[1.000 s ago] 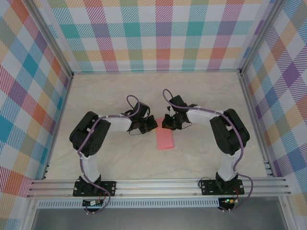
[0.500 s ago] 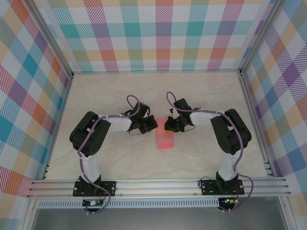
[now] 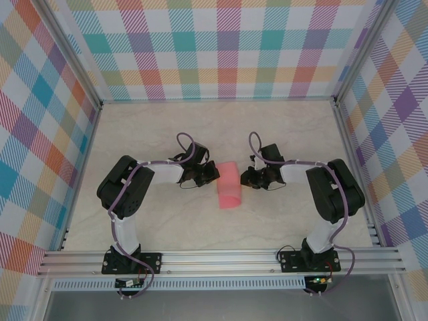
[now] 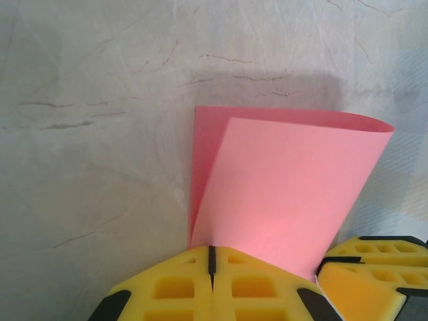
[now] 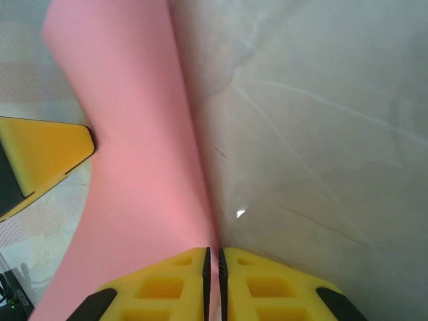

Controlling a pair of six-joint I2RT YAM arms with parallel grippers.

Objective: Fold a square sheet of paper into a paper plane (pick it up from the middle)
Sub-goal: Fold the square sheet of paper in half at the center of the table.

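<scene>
The square sheet of paper point(image 3: 228, 184), salmon pink, hangs bent over between my two grippers in the middle of the table. In the left wrist view the sheet point(image 4: 287, 187) shows two layers curving round to a loose fold at the right. My left gripper point(image 3: 214, 174) is shut on the sheet's left edge, and its jaws point(image 4: 212, 253) meet with the paper coming out of them. My right gripper point(image 3: 245, 179) is at the right edge. Its jaws point(image 5: 213, 257) stand a hair apart, with pink paper point(image 5: 134, 147) in the slit.
The pale marble-patterned table point(image 3: 167, 127) lies bare around the arms. Aluminium rails point(image 3: 221, 257) run along the near edge, with checked walls on three sides. A yellow finger point(image 5: 40, 150) of the left gripper shows beside the paper in the right wrist view.
My right arm has swung to the right and drawn its gripper away from the left one. The paper between them now spreads wider. The left arm has kept still.
</scene>
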